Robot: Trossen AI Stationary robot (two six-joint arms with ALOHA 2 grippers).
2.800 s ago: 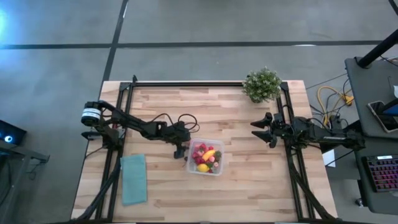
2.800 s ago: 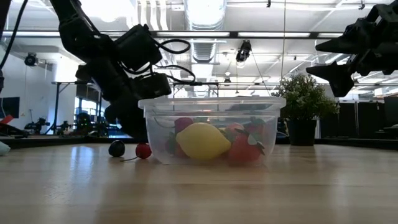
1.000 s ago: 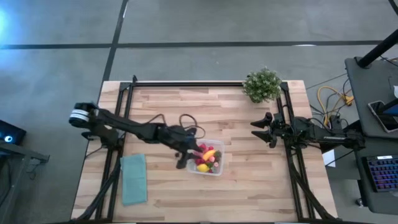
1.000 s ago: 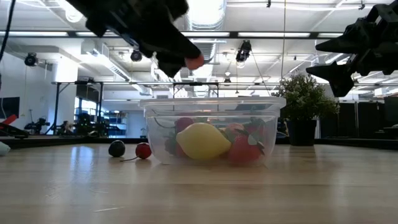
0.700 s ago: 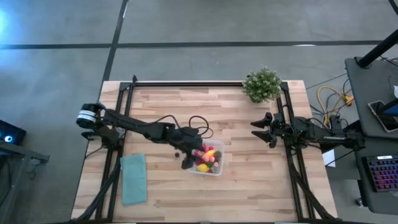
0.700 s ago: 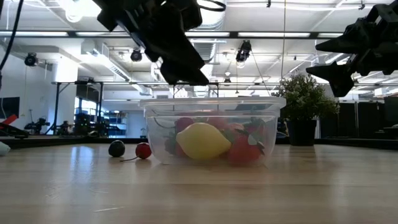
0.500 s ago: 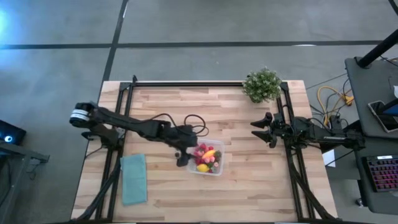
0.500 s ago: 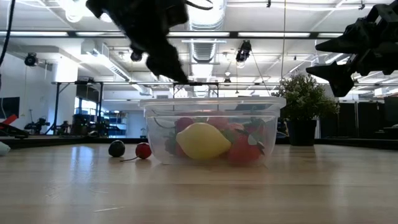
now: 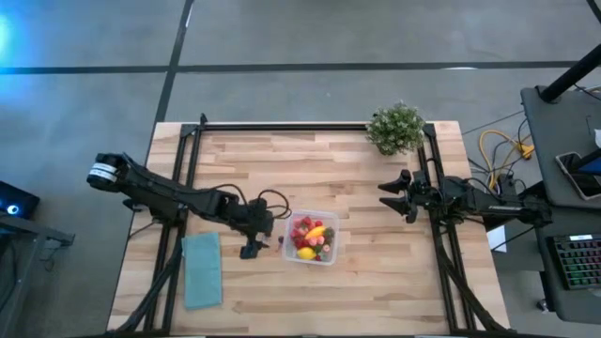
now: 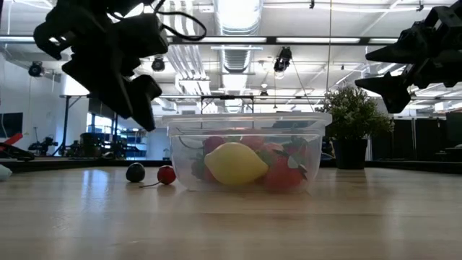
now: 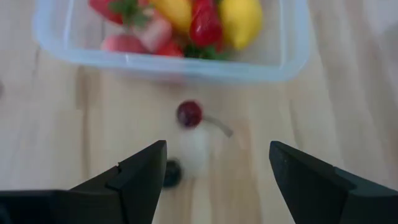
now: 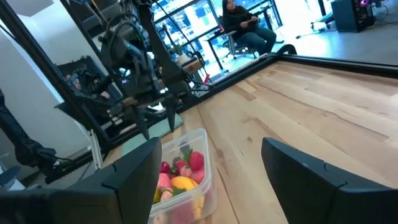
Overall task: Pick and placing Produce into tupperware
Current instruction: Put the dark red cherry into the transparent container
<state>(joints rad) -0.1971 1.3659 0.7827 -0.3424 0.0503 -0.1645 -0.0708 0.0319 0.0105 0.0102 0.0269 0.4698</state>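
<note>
The left gripper hung with fingers apart and empty, left of centre in the high view, just left of the tub. The tub held a lemon and red berries. A cherry lay outside it. The right gripper, also open, waited right of centre.

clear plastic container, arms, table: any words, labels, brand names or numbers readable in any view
None can be read in any view.
Clear plastic container: no label or print shows.
Dark robot arms and wooden table: no lettering shows.
Keyboard on the side desk: keys too small to read.
</note>
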